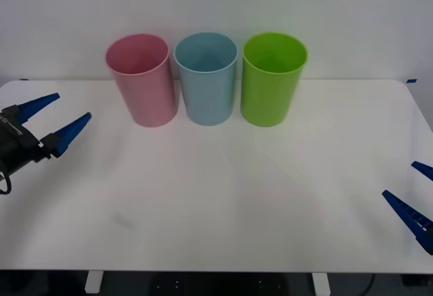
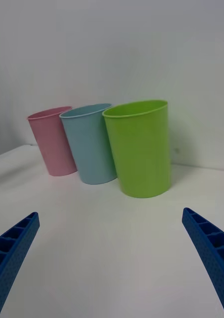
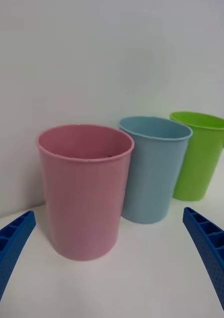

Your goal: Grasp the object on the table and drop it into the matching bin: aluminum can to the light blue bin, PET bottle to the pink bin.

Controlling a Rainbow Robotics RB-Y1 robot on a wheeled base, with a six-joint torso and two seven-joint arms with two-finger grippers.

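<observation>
Grippers are both hanging spread apart and empty; your left gripper (image 1: 59,119) is sitting nearer the pink bin (image 1: 141,80) than your right gripper (image 1: 414,194).

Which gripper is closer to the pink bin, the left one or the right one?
Left. The left gripper hovers open just beside the pink bin, at the table's left edge. The right gripper is open at the far right edge, beyond the green bin.

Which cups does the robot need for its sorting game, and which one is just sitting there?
For the job:
pink bin
light blue bin
table
left gripper, open
right gripper, open

Just there:
green bin
</observation>
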